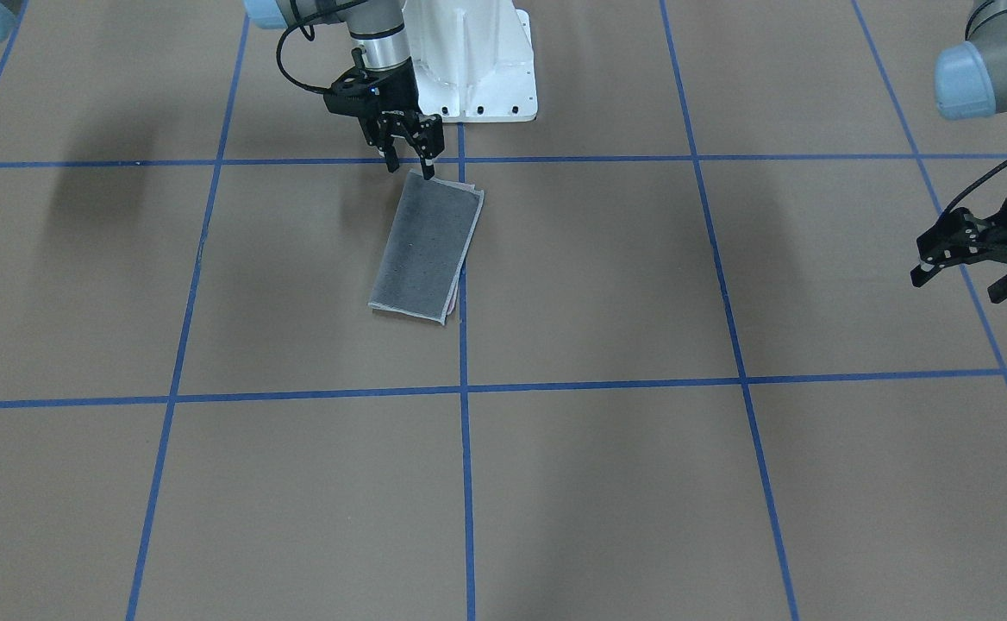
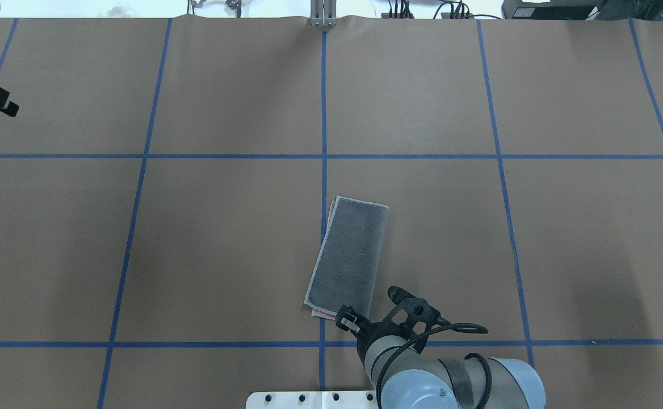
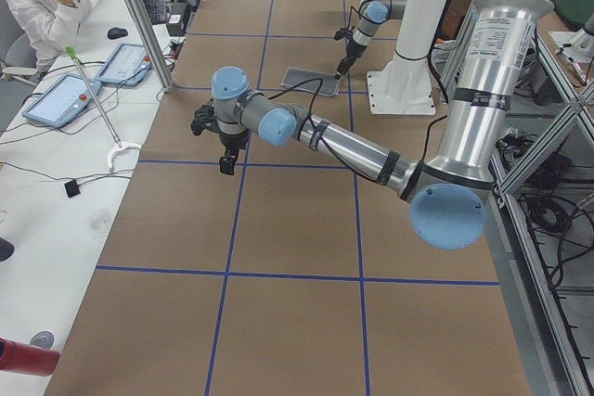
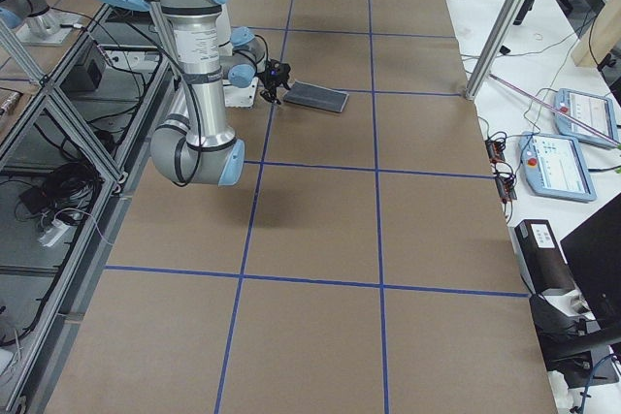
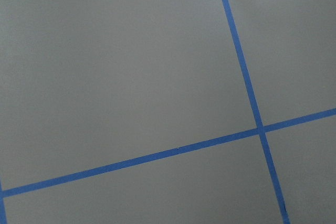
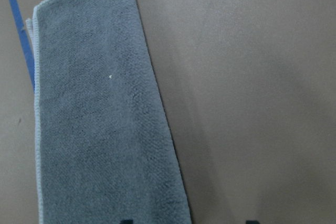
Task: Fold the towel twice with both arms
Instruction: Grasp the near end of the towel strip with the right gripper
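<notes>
Towel [image 2: 349,255]: lies flat on the table [image 1: 728,483] in front of the base [image 1: 478,69]. It is a long rectangle, grey face up, set at a slant just beside the middle blue line [image 1: 465,431]. A pink layer peeps out along one long edge and at the end nearest the robot.

Right gripper [image 1: 409,168]: released, jaws wide apart. It is poised at the towel's near short end, with one fingertip at or on a corner. The wrist view shows the jaws straddling the towel's plain, unhemmed long edge.

Left gripper [image 1: 959,285]: released, holding nothing. It hovers over bare table, well apart from the towel.

Step in hand: judging from the doubled layers, the first fold is made. The second fold is being set up and no grasp is taken yet.

Next move: the right jaws must sink and pinch both layers at the near corner. The left gripper has to travel in to take the other near corner. The near end can then be carried over onto the far end.

Risk: pinching only the upper layer would undo the first fold.
</notes>
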`<control>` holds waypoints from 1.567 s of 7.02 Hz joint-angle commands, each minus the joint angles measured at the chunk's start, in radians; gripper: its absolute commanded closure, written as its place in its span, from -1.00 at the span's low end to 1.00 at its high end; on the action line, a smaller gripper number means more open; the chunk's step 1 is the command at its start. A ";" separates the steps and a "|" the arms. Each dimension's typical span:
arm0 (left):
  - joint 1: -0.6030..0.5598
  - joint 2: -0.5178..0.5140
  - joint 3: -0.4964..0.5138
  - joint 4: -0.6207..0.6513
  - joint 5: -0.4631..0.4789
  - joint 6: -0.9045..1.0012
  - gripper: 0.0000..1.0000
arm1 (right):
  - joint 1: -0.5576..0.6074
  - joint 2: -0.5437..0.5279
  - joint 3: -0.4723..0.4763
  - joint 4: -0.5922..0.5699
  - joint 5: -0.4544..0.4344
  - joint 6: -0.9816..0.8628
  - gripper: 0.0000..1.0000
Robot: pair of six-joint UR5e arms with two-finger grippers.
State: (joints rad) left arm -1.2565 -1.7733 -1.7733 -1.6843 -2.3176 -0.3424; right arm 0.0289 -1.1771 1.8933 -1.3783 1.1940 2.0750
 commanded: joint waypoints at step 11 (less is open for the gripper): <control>0.002 0.006 0.000 -0.008 0.000 -0.013 -1.00 | 0.016 0.034 -0.005 0.008 -0.034 0.008 1.00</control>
State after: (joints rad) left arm -1.2548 -1.7676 -1.7731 -1.6907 -2.3178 -0.3546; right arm 0.0386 -1.1440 1.8786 -1.3720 1.1654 2.0830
